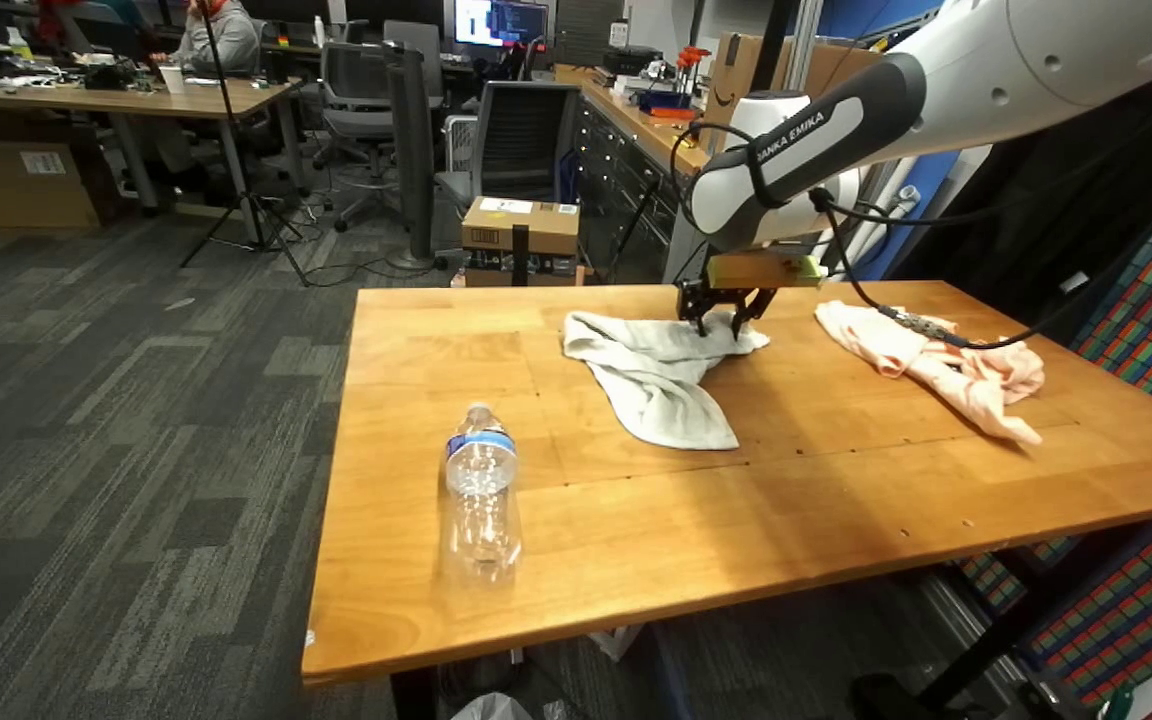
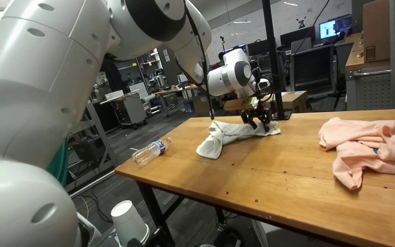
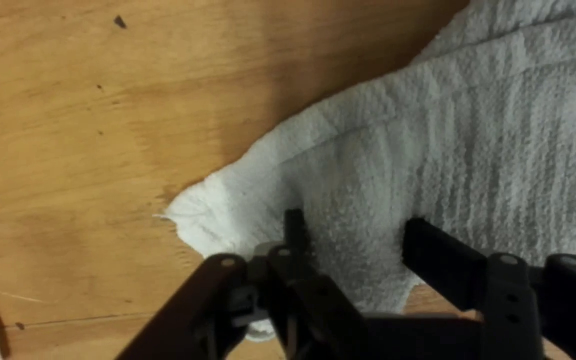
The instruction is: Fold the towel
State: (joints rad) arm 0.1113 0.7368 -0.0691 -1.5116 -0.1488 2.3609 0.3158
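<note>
A light grey-white towel (image 1: 661, 395) lies crumpled on the wooden table, with a folded, bunched band along its far side and a flap spreading toward the near side. It also shows in an exterior view (image 2: 230, 133) as a low twisted heap. My gripper (image 1: 720, 331) points down over the band, near one end of the towel. In the wrist view the gripper (image 3: 354, 221) has its two fingers apart, with towel (image 3: 448, 135) cloth under and between the tips. The tips are at or just above the cloth; I cannot tell if they touch. A pointed towel corner lies beside one finger.
A clear plastic bottle (image 1: 483, 500) lies on the table (image 1: 416, 350) in both exterior views. A pink cloth (image 1: 936, 360) lies crumpled on the towel's other side, with a cable hanging over it. A black pole (image 2: 273, 65) stands at the table's edge behind the gripper.
</note>
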